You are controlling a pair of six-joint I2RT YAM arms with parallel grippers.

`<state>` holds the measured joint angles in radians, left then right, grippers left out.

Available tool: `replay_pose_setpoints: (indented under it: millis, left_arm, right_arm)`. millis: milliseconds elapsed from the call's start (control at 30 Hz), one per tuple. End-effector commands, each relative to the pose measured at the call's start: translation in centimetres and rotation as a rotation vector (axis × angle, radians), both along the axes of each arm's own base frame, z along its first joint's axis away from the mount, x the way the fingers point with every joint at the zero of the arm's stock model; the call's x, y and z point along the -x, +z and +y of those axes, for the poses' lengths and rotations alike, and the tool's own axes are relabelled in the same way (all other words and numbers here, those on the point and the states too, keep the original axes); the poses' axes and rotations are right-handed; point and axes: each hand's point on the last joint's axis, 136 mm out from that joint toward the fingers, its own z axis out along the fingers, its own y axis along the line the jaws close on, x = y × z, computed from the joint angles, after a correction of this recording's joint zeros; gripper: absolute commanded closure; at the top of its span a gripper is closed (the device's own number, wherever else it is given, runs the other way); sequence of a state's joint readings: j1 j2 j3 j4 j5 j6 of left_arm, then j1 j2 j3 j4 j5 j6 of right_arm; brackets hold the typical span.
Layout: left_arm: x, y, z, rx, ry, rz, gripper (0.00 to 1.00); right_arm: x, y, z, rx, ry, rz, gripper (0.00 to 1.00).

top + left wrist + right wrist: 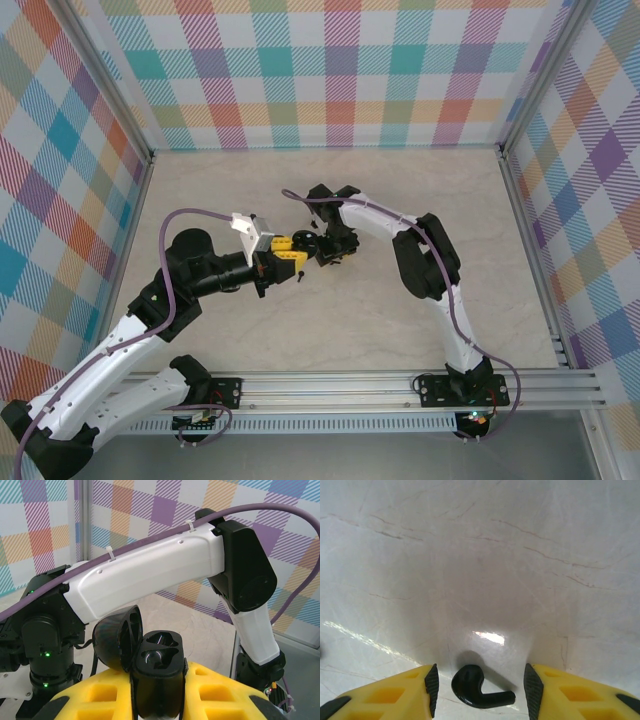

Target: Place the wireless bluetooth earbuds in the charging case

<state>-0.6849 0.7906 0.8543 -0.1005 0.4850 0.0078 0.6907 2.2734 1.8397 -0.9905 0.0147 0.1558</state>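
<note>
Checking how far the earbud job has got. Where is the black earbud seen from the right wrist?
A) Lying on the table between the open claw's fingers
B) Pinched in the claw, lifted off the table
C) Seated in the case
A: the black earbud lies on the table, loose between the right claw's spread fingers, while the open case held in the left claw has both wells empty.
</note>
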Motion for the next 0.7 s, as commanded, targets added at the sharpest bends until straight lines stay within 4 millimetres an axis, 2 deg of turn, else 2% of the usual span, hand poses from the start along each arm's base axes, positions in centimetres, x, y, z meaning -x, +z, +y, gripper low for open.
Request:
replay_pose_setpoints:
  millis: [0,133,300,400,500,667]
  left_arm:
    - [0.4,0.4,-0.2,0.013,-0.018,-0.014,0.93]
    - [0.4,0.4,-0.2,0.013,-0.017,-0.012,0.93]
    - [0.4,0.4,-0.2,0.013,-0.019,-0.012,0.93]
    - [0.4,0.4,-0.2,0.013,-0.020,-0.010,0.93]
    - [0.4,0.3,-0.2,0.012,-0.022,-0.009,0.93]
    - [0.5,0.3,-0.2,0.011,-0.022,-0.007,0.93]
  right_arm:
    - [0.8,0.4,-0.6,0.019,0.046,0.017,0.50]
    - [0.5,-0.1,-1.4,0.065,0.017,0.008,0.54]
    - [0.0,-0.2,-2.4,0.106,-0.104,-0.011,0.64]
    - [-0.2,-0.1,-2.5,0.104,-0.169,-0.016,0.66]
    - [-0.4,0.0,-2.7,0.103,-0.226,-0.018,0.67]
    - [-0.5,0.2,-2.8,0.087,-0.277,0.000,0.64]
